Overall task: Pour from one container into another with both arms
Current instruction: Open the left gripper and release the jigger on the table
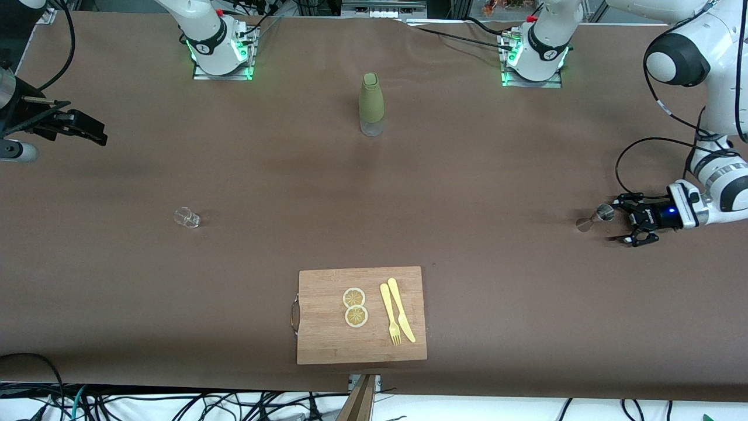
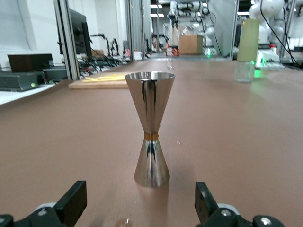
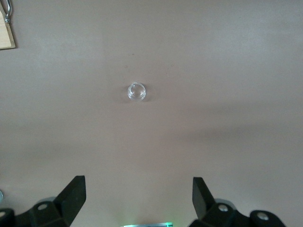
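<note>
A steel hourglass-shaped jigger (image 1: 595,217) (image 2: 151,130) stands upright on the brown table toward the left arm's end. My left gripper (image 1: 622,222) (image 2: 140,203) is low at table height right beside it, open, with the jigger just past its fingertips and untouched. A small clear glass (image 1: 187,217) (image 3: 136,91) stands toward the right arm's end. My right gripper (image 1: 93,131) (image 3: 138,196) hangs open and empty, high over the table at that end, and looks down on the glass. A bottle with an olive-green sleeve (image 1: 371,105) (image 2: 247,49) stands midway between the two bases.
A wooden cutting board (image 1: 327,333) (image 2: 99,84) lies near the table's front edge, with two lemon slices (image 1: 355,307), a yellow fork (image 1: 390,321) and a yellow knife (image 1: 402,316) on it. Its handle corner (image 3: 5,33) shows in the right wrist view.
</note>
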